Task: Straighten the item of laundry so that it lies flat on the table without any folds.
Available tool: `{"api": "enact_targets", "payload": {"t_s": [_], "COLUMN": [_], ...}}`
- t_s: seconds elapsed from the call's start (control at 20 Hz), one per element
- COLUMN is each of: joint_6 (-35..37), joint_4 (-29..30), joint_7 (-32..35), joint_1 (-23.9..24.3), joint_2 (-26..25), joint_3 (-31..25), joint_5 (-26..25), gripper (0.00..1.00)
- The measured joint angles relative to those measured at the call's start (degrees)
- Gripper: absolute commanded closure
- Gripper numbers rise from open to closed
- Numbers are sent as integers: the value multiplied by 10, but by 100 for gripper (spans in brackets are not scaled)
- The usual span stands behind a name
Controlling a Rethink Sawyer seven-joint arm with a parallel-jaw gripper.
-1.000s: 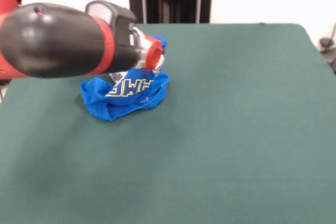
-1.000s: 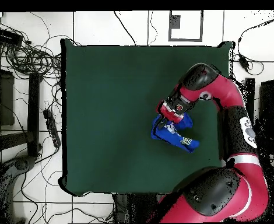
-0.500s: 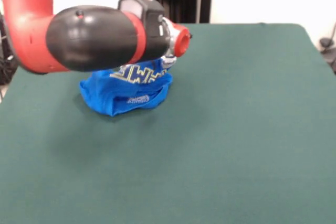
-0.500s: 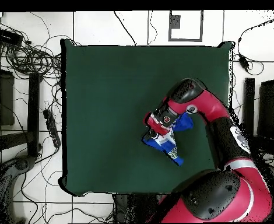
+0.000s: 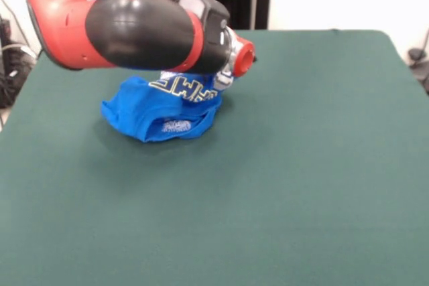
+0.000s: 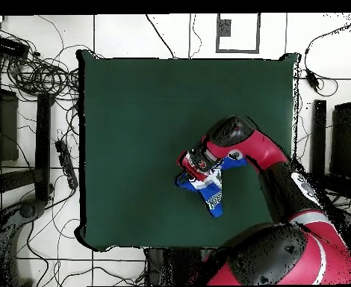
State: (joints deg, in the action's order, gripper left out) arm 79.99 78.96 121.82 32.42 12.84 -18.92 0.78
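A: Can you see the gripper [image 5: 221, 84]?
B: Yes; it grips the shirt [image 5: 161, 108].
A: And the shirt?
B: Bunched blue cloth under the wrist, on the table's [image 5: 315, 165] green felt. Dark blue, yellow-edged block letters, unreadable; a small pale emblem below.

One blue T-shirt [image 5: 155, 110], one green worktop [image 5: 301, 165], and one red-and-black arm [image 5: 127, 28].
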Motion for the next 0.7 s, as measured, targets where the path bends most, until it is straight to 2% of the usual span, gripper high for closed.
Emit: {"api": "enact_targets", "payload": {"t_s": [0.5, 0.7], "joint_6": [-12, -12], "joint_4": [11, 11], "joint_7": [0, 0], "joint_1": [-12, -29], "joint_2": [12, 27], "joint_3": [26, 53], "joint_5": [0, 0], "gripper": [0, 0]}}
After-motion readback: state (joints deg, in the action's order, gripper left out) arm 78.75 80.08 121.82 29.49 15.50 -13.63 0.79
